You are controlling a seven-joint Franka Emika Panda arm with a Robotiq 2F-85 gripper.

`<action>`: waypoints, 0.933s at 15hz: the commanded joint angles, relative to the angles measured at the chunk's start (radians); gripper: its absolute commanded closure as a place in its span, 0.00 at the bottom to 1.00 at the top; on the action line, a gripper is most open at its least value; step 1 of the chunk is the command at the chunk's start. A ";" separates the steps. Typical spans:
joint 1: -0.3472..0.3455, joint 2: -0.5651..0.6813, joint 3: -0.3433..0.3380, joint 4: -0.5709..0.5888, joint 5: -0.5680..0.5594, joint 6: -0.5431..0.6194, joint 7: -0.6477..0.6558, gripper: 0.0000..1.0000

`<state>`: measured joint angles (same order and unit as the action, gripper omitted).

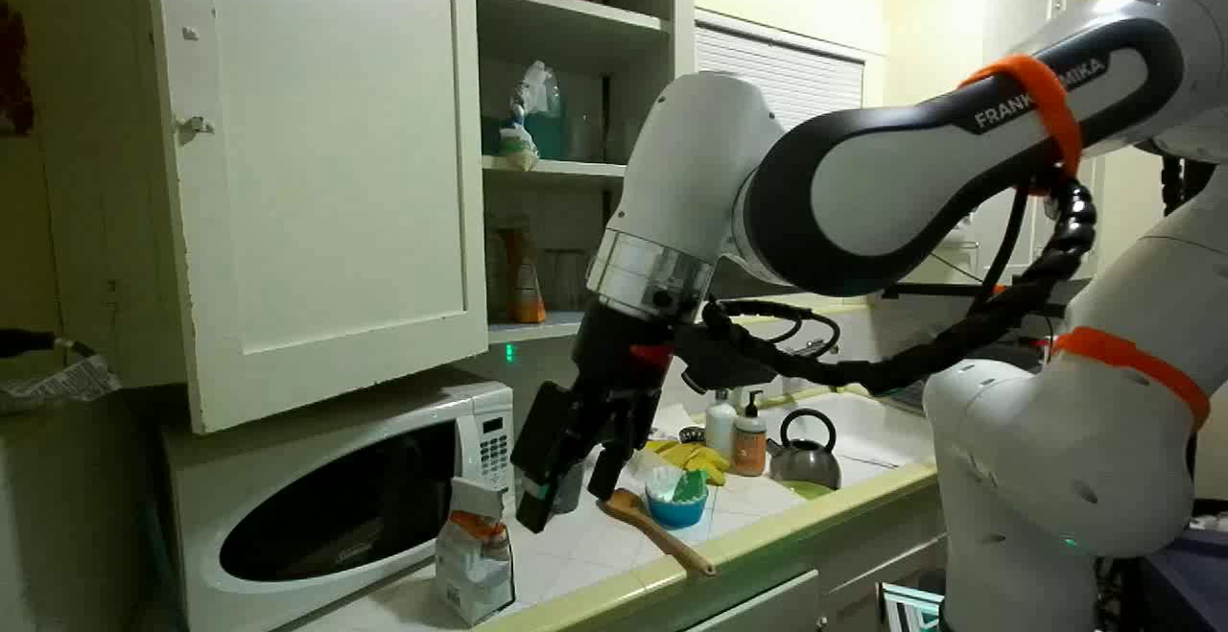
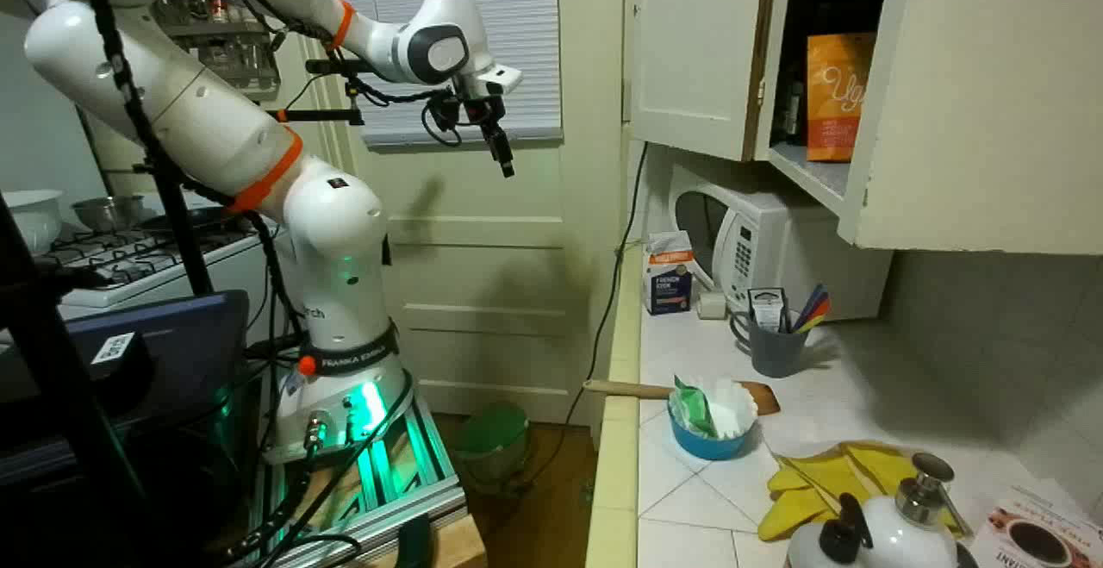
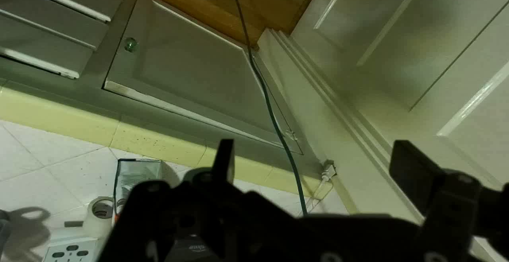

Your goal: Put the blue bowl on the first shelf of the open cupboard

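Observation:
The blue bowl point(image 1: 677, 513) sits upright on the white tiled counter, with green and white items in it; an exterior view also shows it point(image 2: 707, 445). It is out of the wrist view. The open cupboard point(image 1: 331, 152) hangs above the microwave, its door swung out. Its first shelf point(image 1: 537, 328) also shows in an exterior view point(image 2: 806, 174) and bears an orange bag point(image 2: 834, 102) and, farther in, glasses. My gripper point(image 1: 568, 507) is open and empty, in the air away from the bowl, in both exterior views point(image 2: 500, 163). The wrist view shows its fingers wide apart point(image 3: 314, 162).
A wooden spatula point(image 2: 633, 390) lies beside the bowl. A white microwave point(image 1: 336, 498), a paper carton point(image 2: 669, 279) and a grey mug point(image 2: 778, 351) stand on the counter. Yellow gloves point(image 2: 827, 482), soap bottles point(image 1: 748, 445) and a kettle point(image 1: 806, 459) are near the sink.

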<state>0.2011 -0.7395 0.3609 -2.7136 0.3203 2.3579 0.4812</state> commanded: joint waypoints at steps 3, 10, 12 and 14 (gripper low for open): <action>0.007 0.001 -0.008 0.002 -0.009 -0.002 0.006 0.00; -0.168 0.047 0.002 -0.030 -0.242 -0.014 0.003 0.00; -0.252 0.076 0.004 -0.045 -0.351 -0.005 0.021 0.00; -0.326 0.129 -0.019 -0.038 -0.430 -0.026 0.025 0.00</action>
<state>-0.0334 -0.6756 0.3495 -2.7530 -0.0050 2.3546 0.4798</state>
